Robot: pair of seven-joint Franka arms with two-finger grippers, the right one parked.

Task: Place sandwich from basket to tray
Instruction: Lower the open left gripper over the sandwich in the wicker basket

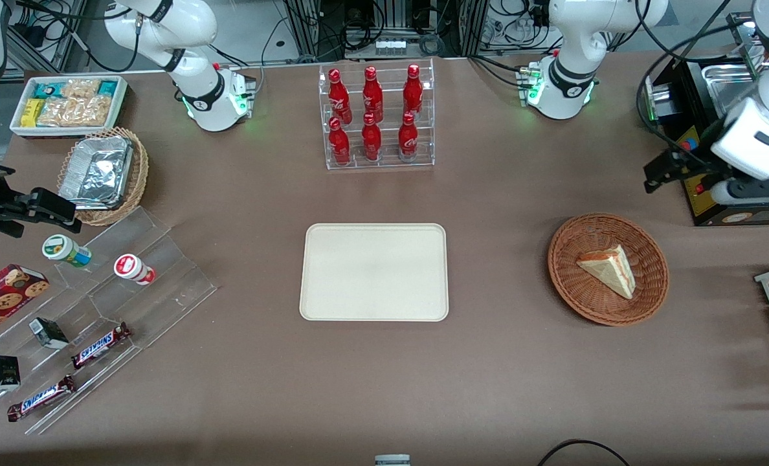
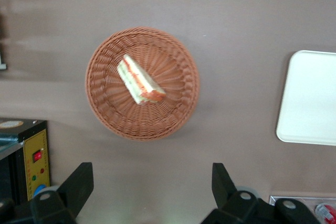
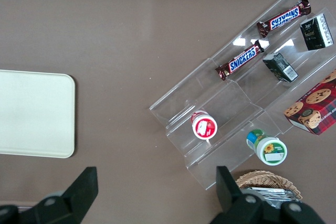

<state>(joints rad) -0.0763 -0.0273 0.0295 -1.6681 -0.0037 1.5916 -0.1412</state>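
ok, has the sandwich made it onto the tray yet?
No: the sandwich lies in the basket, the tray holds nothing, and the gripper hangs above the table beside the basket with its jaws open.

A clear rack (image 1: 379,116) holds six red bottles (image 1: 372,95). Toward the parked arm's end lie a white box of snacks (image 1: 68,103), a tan basket of foil containers (image 1: 103,173) and a stepped acrylic stand (image 1: 109,304) — two Snickers bars (image 3: 240,63) on it.

Light: bright, from above | Shadows: soft on the brown table (image 1: 501,362) | Glare: shiny silver foil containers (image 1: 96,171) | Blur: wrist views slightly fuzzy
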